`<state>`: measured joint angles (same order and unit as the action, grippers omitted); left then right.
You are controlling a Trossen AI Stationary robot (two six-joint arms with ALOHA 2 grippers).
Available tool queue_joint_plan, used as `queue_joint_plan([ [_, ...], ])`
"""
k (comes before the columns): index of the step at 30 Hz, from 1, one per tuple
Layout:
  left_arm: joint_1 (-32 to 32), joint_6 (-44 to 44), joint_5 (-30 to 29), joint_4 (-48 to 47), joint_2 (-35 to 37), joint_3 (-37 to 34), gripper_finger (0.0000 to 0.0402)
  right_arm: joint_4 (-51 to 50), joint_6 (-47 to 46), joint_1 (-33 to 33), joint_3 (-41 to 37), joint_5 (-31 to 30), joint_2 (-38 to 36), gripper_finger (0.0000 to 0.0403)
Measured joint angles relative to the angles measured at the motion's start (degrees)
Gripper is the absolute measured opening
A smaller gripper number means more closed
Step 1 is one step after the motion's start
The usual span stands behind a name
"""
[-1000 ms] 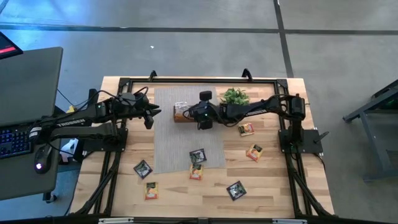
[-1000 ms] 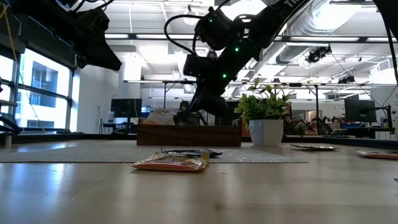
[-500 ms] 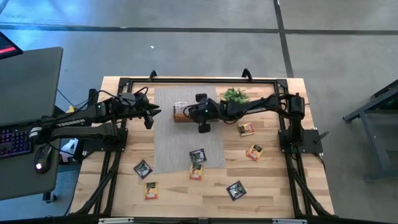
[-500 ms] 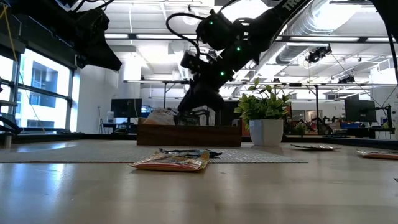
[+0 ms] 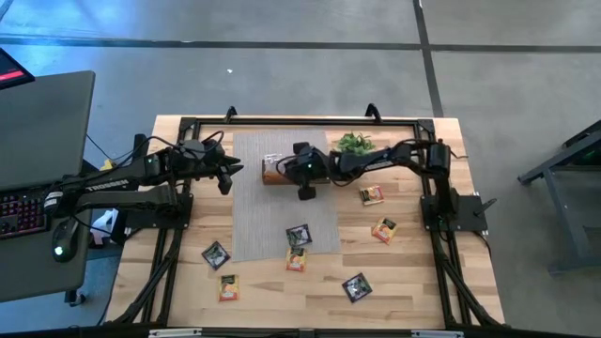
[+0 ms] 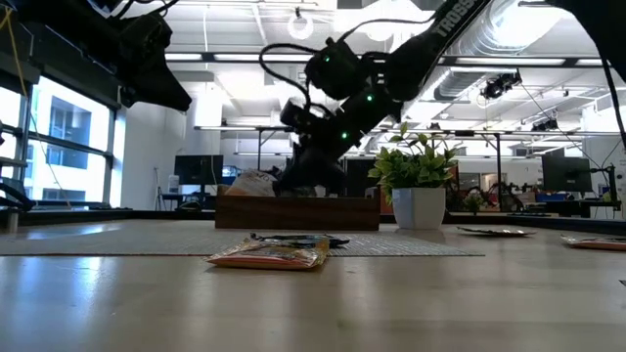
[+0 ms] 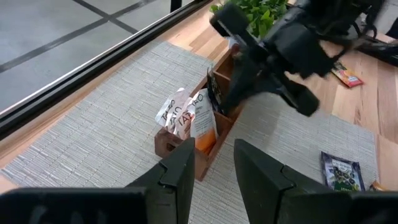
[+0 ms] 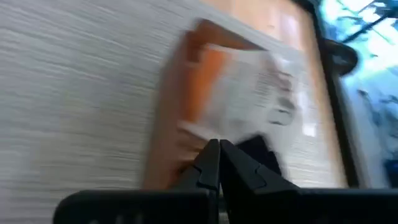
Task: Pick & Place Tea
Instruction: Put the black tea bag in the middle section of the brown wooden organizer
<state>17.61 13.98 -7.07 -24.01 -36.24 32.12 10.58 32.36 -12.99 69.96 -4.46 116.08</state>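
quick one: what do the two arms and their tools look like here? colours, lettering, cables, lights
Both arms are matte black with tubular links. The left arm carries white lettering along its forearm; the right arm shows white lettering in the low view. Black cable loops run over the right wrist, where small green lights glow. The left tool has two flat, dark, blocky fingers; the right tool ends in two narrow black tapered fingers.

Several tea sachets stand upright, leaning together, in the small wooden tray (image 5: 274,173) on the grey mat (image 5: 254,221): white-and-orange ones (image 7: 186,117) and a black one (image 7: 214,92). One dark sachet (image 5: 299,235) lies flat on the mat, an orange one (image 5: 297,259) at its edge. Loose on bare wood: dark (image 5: 215,254), yellow-orange (image 5: 227,287), dark (image 5: 356,286), orange (image 5: 383,229), orange (image 5: 372,195).
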Motion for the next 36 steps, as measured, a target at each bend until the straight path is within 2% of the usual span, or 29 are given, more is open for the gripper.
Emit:
queue_joint_plan([
  [5, 0.0, 0.0, -0.2, 0.0, 0.01, 0.0, 0.0111, 0.39, 0.13, -0.71, 0.04, -6.16, 0.37, 0.0002],
  [13, 0.0, 0.0, -0.17, 0.02, 0.0, 0.0, 0.0111, 1.05, 0.24, -1.03, 0.04, -6.91, 0.17, 0.0002],
  [21, 0.01, 0.02, 0.42, -0.1, 0.0, 0.0, 0.0111, 0.26, 1.45, 4.23, 0.06, -10.44, -4.0, 0.0004],
  [25, 0.02, 0.04, 5.15, 0.04, 0.02, 0.0, 0.0111, -2.4, -1.47, 8.67, 0.06, -9.22, -7.55, 0.0006],
  [30, 0.0, 0.25, 17.73, 0.01, 0.02, 0.0, 0.0111, -8.66, -8.57, 14.0, 0.12, -3.57, -10.03, 0.0009],
  [33, 0.0, 4.07, 21.89, -0.32, -0.01, 0.0, 0.0111, -12.65, -13.61, 16.82, 0.11, -1.68, -9.97, 0.0025],
  [36, 0.0, 8.84, 24.0, -2.69, -0.35, 0.0, 0.0111, -14.59, -16.02, 19.12, -0.09, -2.52, -9.4, 0.0055],
])
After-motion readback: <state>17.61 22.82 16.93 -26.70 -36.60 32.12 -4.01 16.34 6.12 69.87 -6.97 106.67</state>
